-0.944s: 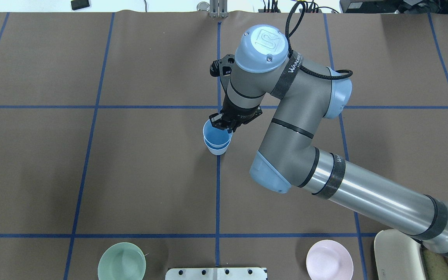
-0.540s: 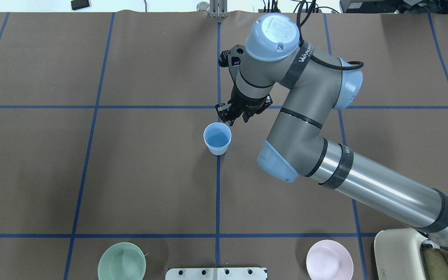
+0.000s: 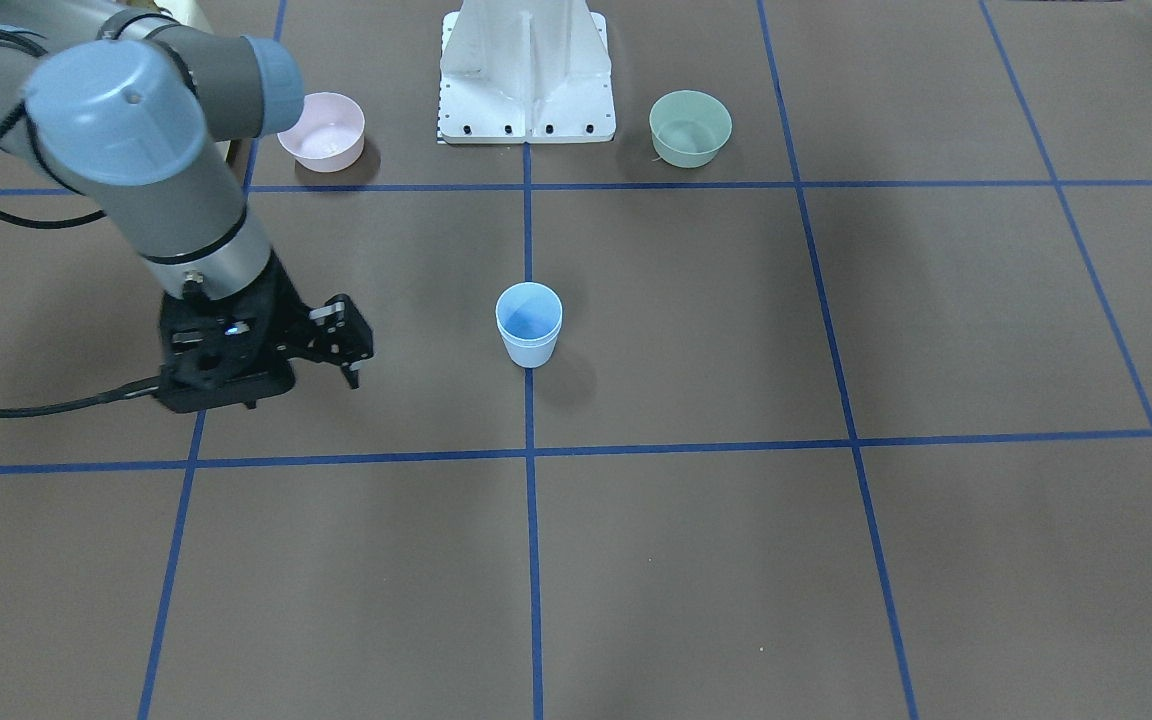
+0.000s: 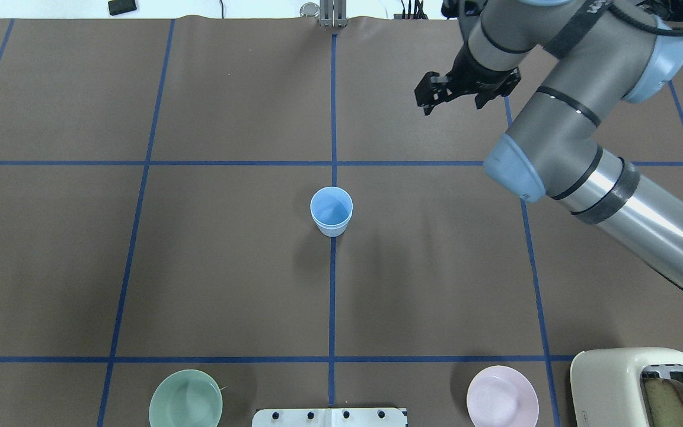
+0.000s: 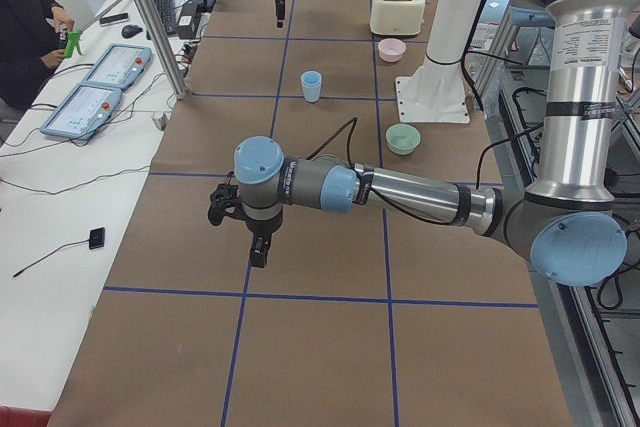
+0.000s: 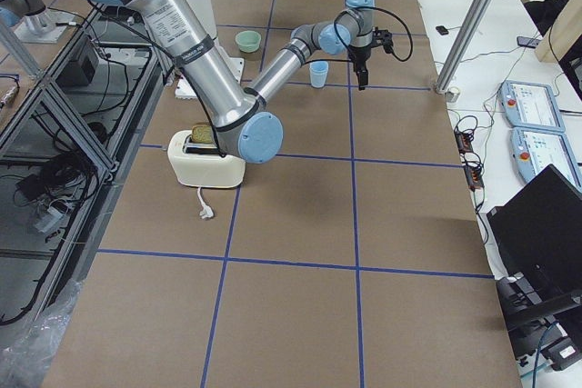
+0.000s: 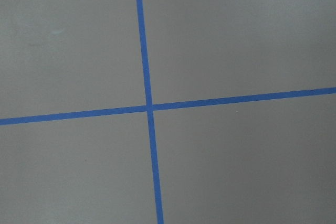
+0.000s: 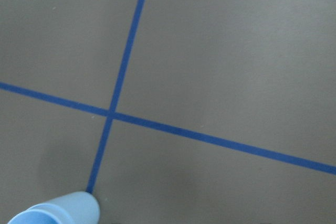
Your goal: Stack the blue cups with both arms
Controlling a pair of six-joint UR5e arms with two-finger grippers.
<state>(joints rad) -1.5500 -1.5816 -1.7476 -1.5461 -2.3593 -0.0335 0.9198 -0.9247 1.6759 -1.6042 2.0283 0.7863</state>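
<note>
The two blue cups (image 4: 331, 211) stand upright at the centre of the brown table (image 4: 229, 279), one nested inside the other, on the middle one of the blue tape lines (image 4: 332, 296). In the right wrist view their two rims, one within the other, show at the 7 o'clock corner. Read from the overhead view with the cups as the dial's centre, the right gripper (image 4: 459, 99) hangs over the table between 1 and 2 o'clock, well apart from the cups. Its fingers are spread with nothing between them, and they point down from the bent right arm (image 4: 567, 136). A green bowl (image 4: 185, 406) sits at 7 o'clock and a pink bowl (image 4: 502, 404) at 5 o'clock, both near the table's edge. The base of the white pedestal (image 4: 329, 417) is at 6 o'clock between the bowls. A cream toaster (image 4: 614, 379) with a slice in its slot is at 4 o'clock. The left gripper (image 5: 258, 259) appears only in the exterior left view, pointing down from the left arm (image 5: 420, 192) over the table, far from the cups. Whether its fingers are apart or together cannot be told. Its wrist camera sees only bare table and a crossing of tape lines.
</note>
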